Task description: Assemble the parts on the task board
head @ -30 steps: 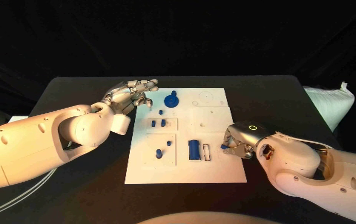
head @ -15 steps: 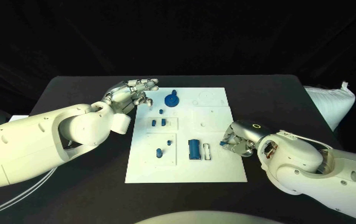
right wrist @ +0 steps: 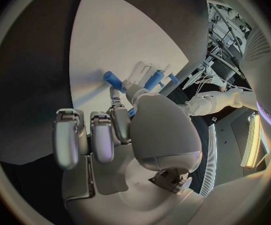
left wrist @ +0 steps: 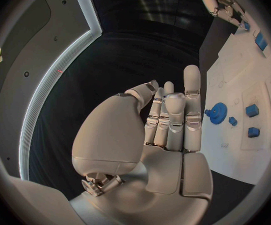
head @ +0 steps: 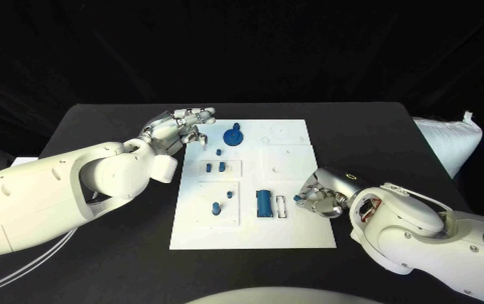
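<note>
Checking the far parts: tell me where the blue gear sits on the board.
In the head view the blue gear lies on the task board at its far left corner, just right of the left hand, which hovers without touching it.

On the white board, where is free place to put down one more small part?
The task board is bare along its near edge and in the panel right of the two small blocks. It is crowded around the tall block, where the right hand pinches a part.

The task board (head: pixel 292 234) is being kept mid-table (head: pixel 101 129); the left hand (head: pixel 180 126) is being held beside its far-left corner, the right hand (head: pixel 321 199) at its right edge.
</note>
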